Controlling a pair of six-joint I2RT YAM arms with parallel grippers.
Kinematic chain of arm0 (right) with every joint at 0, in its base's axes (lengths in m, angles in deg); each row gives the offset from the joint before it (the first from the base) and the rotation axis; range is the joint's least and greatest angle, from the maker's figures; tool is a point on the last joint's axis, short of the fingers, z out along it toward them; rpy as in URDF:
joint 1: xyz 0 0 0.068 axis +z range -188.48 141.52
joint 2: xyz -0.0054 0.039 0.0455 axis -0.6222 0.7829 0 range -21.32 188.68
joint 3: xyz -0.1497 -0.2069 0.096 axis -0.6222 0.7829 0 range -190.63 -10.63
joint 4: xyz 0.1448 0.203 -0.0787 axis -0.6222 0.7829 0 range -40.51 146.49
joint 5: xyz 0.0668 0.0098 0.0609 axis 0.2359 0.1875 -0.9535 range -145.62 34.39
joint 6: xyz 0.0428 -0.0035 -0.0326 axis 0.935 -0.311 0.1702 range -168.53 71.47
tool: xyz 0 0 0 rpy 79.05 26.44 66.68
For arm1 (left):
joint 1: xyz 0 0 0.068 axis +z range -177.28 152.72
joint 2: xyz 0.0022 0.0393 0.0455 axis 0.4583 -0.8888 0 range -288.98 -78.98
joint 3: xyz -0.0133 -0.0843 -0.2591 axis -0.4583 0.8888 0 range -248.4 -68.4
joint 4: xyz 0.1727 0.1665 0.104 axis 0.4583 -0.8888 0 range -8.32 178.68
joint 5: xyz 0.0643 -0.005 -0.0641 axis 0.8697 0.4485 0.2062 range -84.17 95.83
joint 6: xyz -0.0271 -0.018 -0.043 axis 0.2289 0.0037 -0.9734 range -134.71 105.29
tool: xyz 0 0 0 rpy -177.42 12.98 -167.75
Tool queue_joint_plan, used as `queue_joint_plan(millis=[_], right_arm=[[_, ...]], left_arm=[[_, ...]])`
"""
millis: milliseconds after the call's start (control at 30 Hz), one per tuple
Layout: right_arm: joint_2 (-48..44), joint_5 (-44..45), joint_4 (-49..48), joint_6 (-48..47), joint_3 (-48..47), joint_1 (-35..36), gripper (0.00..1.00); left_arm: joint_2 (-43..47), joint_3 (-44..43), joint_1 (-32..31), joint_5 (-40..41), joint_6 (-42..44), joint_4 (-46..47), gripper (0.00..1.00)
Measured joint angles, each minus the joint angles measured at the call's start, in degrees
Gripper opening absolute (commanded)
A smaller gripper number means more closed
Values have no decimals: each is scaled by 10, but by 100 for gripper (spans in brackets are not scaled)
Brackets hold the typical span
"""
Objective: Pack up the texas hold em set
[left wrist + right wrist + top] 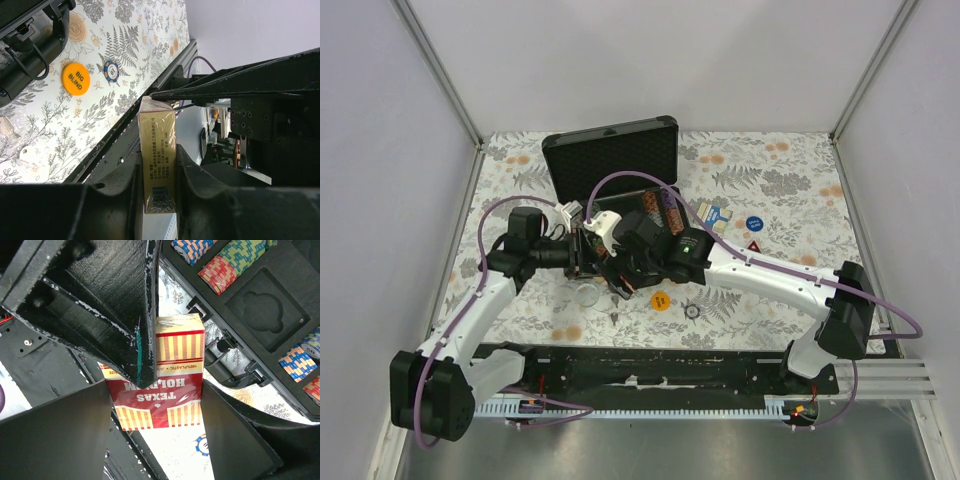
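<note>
We see the left end effector [159, 162] and right end effector [156, 396] both clamped on the red card deck [180, 402], just beside the case [610, 152].

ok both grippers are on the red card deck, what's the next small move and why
Probably open the right gripper and let go. It spans the width of the card deck, while the left gripper pinches the deck across its flat faces, so this looks like a handover. Holding it alone, the left could likely carry it to the case.
</note>
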Motion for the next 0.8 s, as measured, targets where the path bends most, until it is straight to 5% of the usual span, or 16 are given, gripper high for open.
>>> queue_joint_plan(millis=[100,167,567,800], right_arm=[[0,8,0,-1,0,0,94],[0,16,-8,-3,0,0,98],[-101,106,-22,9,59,-12,98],[-180,147,-19,73,97,-95,98]], left_arm=[[-5,-1,0,0,0,0,2],[-9,-4,-2,1,2,-1,2],[-23,-30,-7,155,-38,66,2],[-66,-33,-7,287,-104,146,2]])
